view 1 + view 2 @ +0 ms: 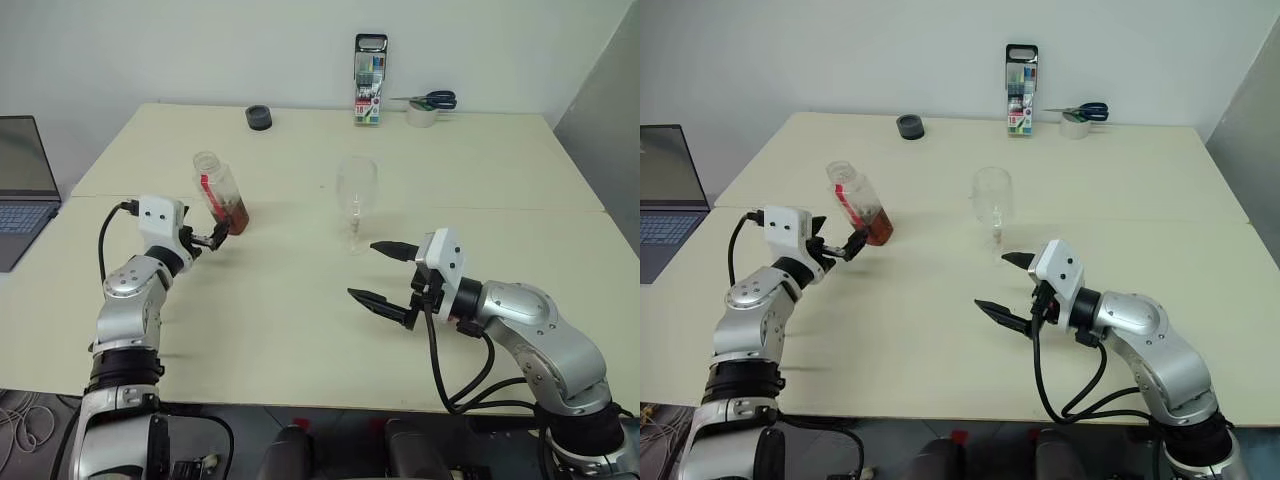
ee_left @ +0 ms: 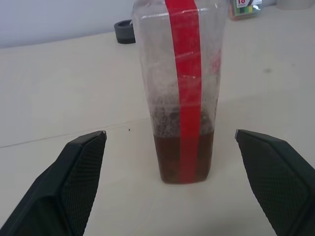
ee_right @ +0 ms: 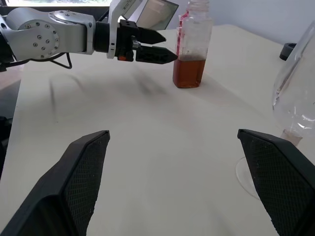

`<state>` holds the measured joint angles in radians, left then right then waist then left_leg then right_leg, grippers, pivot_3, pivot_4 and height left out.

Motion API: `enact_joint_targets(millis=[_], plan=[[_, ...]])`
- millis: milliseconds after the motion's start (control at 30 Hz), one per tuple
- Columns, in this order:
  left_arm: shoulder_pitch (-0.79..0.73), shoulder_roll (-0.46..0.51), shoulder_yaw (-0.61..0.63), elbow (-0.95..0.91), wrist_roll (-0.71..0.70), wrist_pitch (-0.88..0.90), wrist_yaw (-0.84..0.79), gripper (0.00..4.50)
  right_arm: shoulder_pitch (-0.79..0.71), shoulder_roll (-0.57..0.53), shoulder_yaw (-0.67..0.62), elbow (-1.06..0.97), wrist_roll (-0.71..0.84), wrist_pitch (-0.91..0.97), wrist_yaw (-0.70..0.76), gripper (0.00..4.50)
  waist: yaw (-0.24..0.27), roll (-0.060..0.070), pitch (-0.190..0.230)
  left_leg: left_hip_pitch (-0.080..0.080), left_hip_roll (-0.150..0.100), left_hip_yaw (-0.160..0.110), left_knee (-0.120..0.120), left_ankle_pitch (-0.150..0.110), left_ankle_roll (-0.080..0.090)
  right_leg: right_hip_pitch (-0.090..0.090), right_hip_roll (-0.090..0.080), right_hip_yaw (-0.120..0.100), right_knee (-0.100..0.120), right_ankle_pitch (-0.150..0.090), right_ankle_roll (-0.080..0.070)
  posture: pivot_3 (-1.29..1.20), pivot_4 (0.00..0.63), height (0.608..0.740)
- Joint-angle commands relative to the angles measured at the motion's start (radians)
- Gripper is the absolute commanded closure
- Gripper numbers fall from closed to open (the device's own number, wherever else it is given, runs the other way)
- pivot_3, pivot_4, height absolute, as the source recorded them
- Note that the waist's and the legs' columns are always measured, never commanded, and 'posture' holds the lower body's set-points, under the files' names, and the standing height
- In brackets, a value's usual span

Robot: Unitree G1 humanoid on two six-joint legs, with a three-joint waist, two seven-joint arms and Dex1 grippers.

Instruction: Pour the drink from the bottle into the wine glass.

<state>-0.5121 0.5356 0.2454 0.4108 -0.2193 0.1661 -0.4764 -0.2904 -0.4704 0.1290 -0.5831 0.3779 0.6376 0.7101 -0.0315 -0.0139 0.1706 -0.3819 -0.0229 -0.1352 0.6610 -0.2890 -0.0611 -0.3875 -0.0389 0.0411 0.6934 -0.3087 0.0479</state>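
With my left gripper spread wide just short of the bottle standing left of the glass, I should centre it between my fingers before closing, my right gripper open.

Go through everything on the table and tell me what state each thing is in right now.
bottle: upright, uncapped, about a third full
wine glass: upright, empty
left tool: open, at the bottle, not gripping
right tool: open, empty
laptop: open
scissors: closed, lying on the tape roll
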Motion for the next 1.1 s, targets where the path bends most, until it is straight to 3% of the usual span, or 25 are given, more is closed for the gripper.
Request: enact_joint_targets(millis=[33, 500, 600, 833, 1100], plan=[[-0.056, 0.027, -0.009, 0.040, 0.009, -0.026, -0.033, 0.00, -0.020, -0.003, -0.009, -0.032, 0.017, -0.012, -0.010, 0.05, 0.000, 0.000, 0.000, 0.000, 0.000, 0.000, 0.000, 0.000, 0.000, 0.000, 0.000, 0.000, 0.000, 0.000, 0.000, 0.00, 0.150, 0.740], [-0.271, 0.041, -0.044, 0.311, 0.054, -0.095, -0.088, 0.00, -0.047, 0.000, -0.005, -0.047, 0.029, 0.002, -0.034, 0.05, -0.001, 0.000, 0.000, 0.000, 0.000, 0.000, 0.000, 0.001, -0.001, 0.000, 0.000, 0.000, 0.000, 0.000, 0.000, 0.00, 0.150, 0.740], [-0.304, 0.040, -0.050, 0.354, 0.058, -0.108, -0.096, 0.60, -0.057, 0.003, -0.007, -0.053, 0.032, 0.008, -0.045, 0.00, -0.002, -0.001, 0.000, 0.000, 0.000, 0.000, 0.000, 0.001, -0.001, -0.001, 0.000, 0.000, 0.000, 0.000, 0.000, 0.00, 0.150, 0.740], [-0.314, 0.030, -0.037, 0.382, 0.049, -0.113, -0.092, 2.60, -0.061, 0.006, -0.010, -0.067, 0.040, 0.016, -0.075, 0.00, -0.003, -0.001, 0.000, 0.000, 0.000, 0.000, 0.000, 0.001, -0.003, -0.001, 0.000, 0.000, 0.001, 0.000, 0.000, 0.00, 0.150, 0.740], [-0.331, -0.021, -0.111, 0.176, 0.083, -0.097, -0.084, 2.73, -0.065, 0.011, -0.088, -0.105, 0.083, 0.045, -0.141, 0.00, 0.003, -0.003, 0.001, -0.003, -0.001, -0.001, 0.001, 0.002, -0.003, -0.001, 0.000, -0.001, 0.001, 0.000, 0.000, 0.00, 0.150, 0.740]])
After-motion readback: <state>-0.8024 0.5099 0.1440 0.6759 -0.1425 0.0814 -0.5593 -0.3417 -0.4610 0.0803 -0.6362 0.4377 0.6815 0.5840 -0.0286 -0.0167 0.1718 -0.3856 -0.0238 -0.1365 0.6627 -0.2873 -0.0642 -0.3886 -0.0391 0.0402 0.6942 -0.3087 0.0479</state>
